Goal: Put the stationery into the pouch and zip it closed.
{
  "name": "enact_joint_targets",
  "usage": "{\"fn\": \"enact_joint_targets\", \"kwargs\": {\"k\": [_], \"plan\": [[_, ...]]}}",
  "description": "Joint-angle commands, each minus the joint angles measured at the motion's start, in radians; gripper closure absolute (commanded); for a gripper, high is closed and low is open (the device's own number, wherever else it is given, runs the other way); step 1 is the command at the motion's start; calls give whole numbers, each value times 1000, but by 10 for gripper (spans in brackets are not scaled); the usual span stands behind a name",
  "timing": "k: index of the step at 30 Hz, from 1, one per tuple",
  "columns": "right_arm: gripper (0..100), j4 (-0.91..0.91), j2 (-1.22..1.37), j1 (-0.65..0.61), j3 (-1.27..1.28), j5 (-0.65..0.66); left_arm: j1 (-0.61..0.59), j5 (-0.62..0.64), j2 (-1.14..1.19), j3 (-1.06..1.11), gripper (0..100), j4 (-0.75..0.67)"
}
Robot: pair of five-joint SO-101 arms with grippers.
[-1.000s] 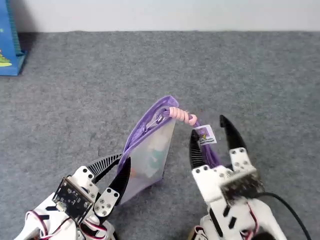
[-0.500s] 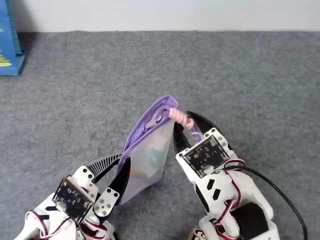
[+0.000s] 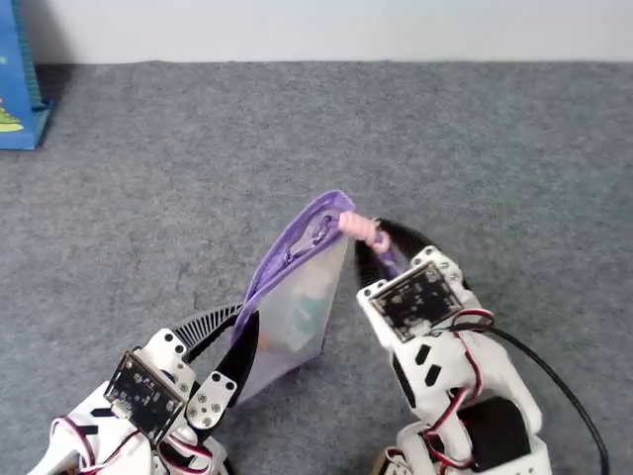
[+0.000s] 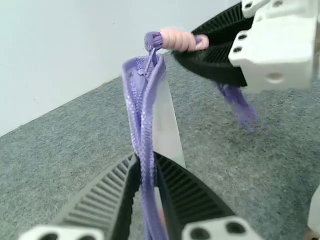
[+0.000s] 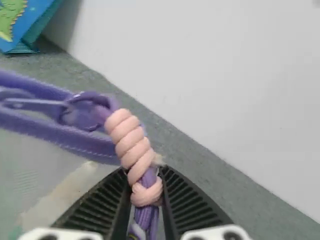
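Pinching the light, floppy pouch (image 3: 297,307) by its zipper edge with my left gripper (image 4: 145,160), I judge the soft pink cord (image 5: 131,142), clamped in my right gripper (image 5: 142,176), the surest handle.

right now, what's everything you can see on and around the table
pouch: 1, purple zip edge with clear side, held upright at table's middle
zipper pull: 1, pink coiled cord with purple tassel, at the pouch's far top corner
stationery: count cannot tell, pale shapes inside the pouch
box: 1, blue, far left corner
table cover: 1, grey, carpet-like
wall: 1, white, behind table
cable: 1, black, beside right arm
left arm: 1, white and black, jaws shut on pouch's near edge
right arm: 1, white and black, jaws shut on zipper pull
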Motion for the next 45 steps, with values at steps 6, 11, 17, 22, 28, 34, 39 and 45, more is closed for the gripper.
{"fn": "enact_joint_targets", "kwargs": {"k": [6, 11, 17, 22, 28, 34, 39, 45], "plan": [[991, 5, -7, 85, -58, -3, 3, -6, -12, -39, 991, 2], [991, 44, -42, -38, -58, -3, -2, -15, -12, -45, 976, -28], [991, 54, -156, -211, -57, -3, -3, -6, -12, -48, 810, -51], [991, 94, -205, -277, -57, -3, -3, -6, -12, -44, 772, -95], [991, 150, -220, -277, -58, -2, -3, -6, -12, -61, 773, -97], [972, 176, -237, -275, -60, -2, 2, -14, -12, -130, 983, -41], [808, 245, -278, -275, -92, -63, 3, -14, -12, -130, 988, 5], [779, 381, -245, -283, -239, -130, 3, -14, -12, -94, 988, 14]]}}
